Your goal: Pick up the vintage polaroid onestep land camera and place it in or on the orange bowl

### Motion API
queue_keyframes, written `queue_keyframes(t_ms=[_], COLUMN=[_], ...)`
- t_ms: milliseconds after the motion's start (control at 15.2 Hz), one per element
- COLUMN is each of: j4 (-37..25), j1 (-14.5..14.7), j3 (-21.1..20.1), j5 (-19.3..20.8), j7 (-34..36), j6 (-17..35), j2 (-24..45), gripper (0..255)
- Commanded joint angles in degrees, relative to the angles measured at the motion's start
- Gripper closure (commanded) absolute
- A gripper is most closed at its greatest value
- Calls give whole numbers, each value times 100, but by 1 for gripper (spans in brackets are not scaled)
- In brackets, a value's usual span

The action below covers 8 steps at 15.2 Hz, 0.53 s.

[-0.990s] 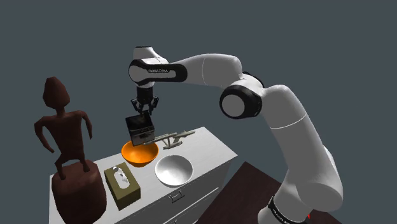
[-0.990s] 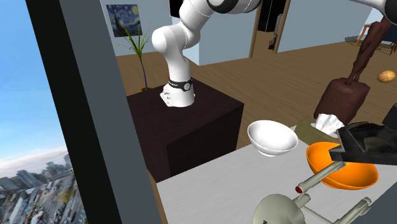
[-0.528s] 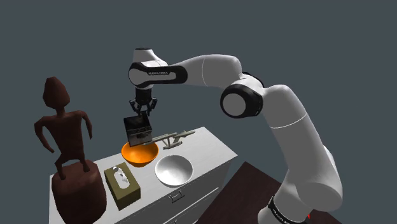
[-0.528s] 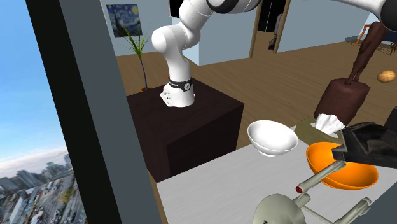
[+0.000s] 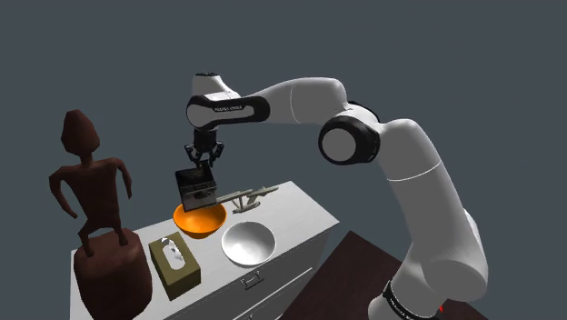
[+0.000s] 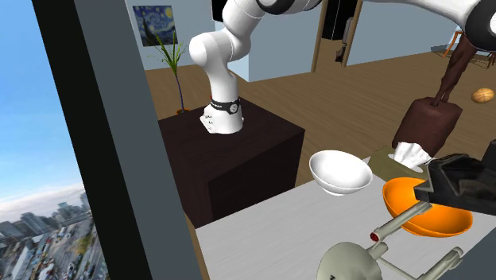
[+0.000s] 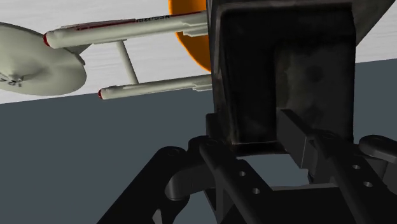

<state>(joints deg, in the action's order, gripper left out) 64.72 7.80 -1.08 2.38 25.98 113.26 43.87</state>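
The black boxy camera [image 5: 198,186] hangs in the air just above the orange bowl [image 5: 200,219] on the white cabinet top. My gripper [image 5: 202,162] is shut on the camera's upper part, fingers pointing down. In the second exterior view the camera [image 6: 465,184] hovers over the bowl [image 6: 425,211] at the view's right edge. In the wrist view the camera [image 7: 286,70] sits clasped between my fingers [image 7: 222,149], with a slice of the orange bowl [image 7: 189,38] behind it.
A grey starship model [image 5: 247,195] lies beside the bowl, away from the statue. A white bowl [image 5: 248,244] and a tissue box [image 5: 173,261] sit nearer the cabinet's front. A tall brown figure statue [image 5: 95,218] stands at the shoulder view's left.
The camera has sunk slightly with my gripper, staying above the orange bowl.
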Motion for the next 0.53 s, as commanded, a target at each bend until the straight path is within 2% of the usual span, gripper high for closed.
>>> queue_keyframes(t_ms=[0,462], j4=[-117,-58], j1=[-7,-126], j3=[-36,-225], j5=[26,194], j7=[-202,-127], j6=[53,201], j2=[614,710], gripper=[255,255])
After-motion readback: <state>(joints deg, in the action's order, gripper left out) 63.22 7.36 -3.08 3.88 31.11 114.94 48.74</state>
